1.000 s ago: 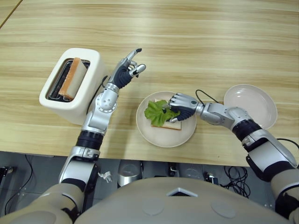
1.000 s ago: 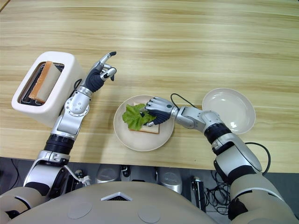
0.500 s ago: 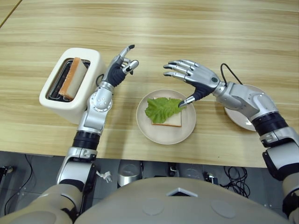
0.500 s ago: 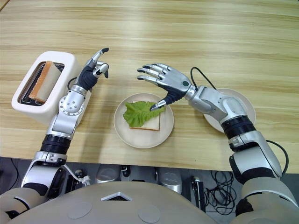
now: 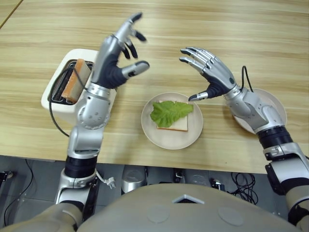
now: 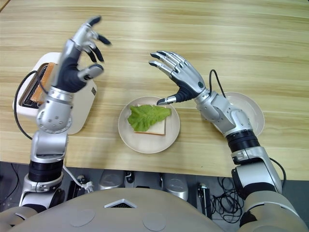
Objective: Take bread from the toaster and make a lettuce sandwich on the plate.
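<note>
Hovering left hand [image 5: 113,60], right hand [image 5: 215,75] wide, empty | 2 plates [image 5: 171,143] [image 5: 278,104] | 1 toaster [image 5: 72,54] | 2 bread slices [image 5: 77,79] [image 5: 175,126] | 1 lettuce leaf [image 5: 169,111]

No text, label, number or sign can be read: the white toaster [image 5: 54,102] at the left, the plate [image 5: 169,143] in the middle, the second plate [image 5: 279,105] at the right and the wooden table [image 5: 203,29] all show plain surfaces
</note>
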